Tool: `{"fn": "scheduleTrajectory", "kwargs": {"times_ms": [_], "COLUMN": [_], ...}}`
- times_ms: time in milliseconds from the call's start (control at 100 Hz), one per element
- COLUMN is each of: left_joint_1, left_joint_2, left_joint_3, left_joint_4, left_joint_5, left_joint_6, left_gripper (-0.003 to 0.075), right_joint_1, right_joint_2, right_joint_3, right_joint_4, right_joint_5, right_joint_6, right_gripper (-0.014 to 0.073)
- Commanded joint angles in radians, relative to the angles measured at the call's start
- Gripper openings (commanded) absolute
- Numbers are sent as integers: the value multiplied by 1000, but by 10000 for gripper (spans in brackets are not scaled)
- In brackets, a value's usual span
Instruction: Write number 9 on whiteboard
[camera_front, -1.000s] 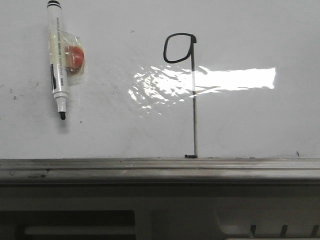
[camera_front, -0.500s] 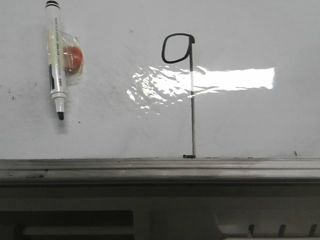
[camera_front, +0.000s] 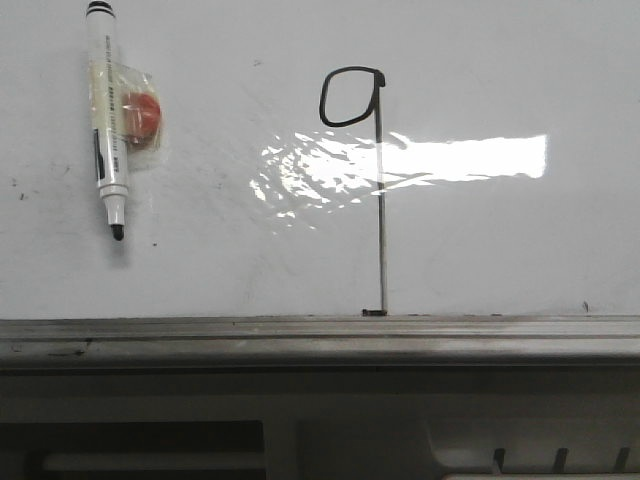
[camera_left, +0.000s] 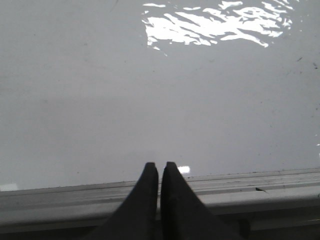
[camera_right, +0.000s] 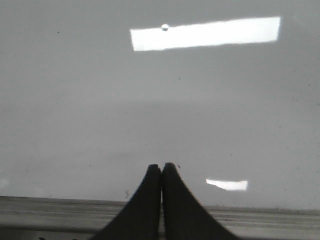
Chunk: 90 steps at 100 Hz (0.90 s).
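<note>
The whiteboard (camera_front: 520, 250) fills most of the front view, glossy white, with faint specks and a bright glare patch (camera_front: 450, 160) across its middle. A grey tray rail (camera_front: 320, 340) runs along its near edge, full width.

The number 9 (camera_front: 380, 200) stands right of centre on the board: a small rounded-square loop at the far end and a long straight stem that runs through the glare and ends in a tiny foot touching the rail.

A marker pen (camera_front: 107, 125) lies on the board at far left, well apart from the digit, tip toward the rail, with a red blob (camera_front: 142, 108) taped to its side.

My left pincer (camera_left: 159, 167) is clenched, the two dark tips pressed together with only a hairline between them, grasping nothing. It sits over the rail, pointing at bare board. The digit is not visible in its wrist view, so I cannot place it against this pincer.

My right pincer (camera_right: 162, 167) is likewise clenched and unloaded, tips meeting just above the rail, facing bare board. The digit is not seen from here either.
</note>
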Motion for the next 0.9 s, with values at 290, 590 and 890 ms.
{"fn": "scheduleTrajectory", "kwargs": {"times_ms": [290,590,890], "left_joint_1": [1,1,1], "left_joint_2": [-30,-30,-30], "left_joint_3": [30,30,30], "left_joint_4": [-12,-12,-12], "left_joint_5": [-47,-47,-47], "left_joint_6": [-11,-11,-11], "left_gripper": [-18,-18,-18], "right_joint_1": [-26,-26,-26], "right_joint_2": [-48,-48,-48], "right_joint_3": [26,26,26], "right_joint_4": [-11,-11,-11], "right_joint_5": [67,65,64], "right_joint_6": [13,13,13], "right_gripper": [-55,-55,-55]}}
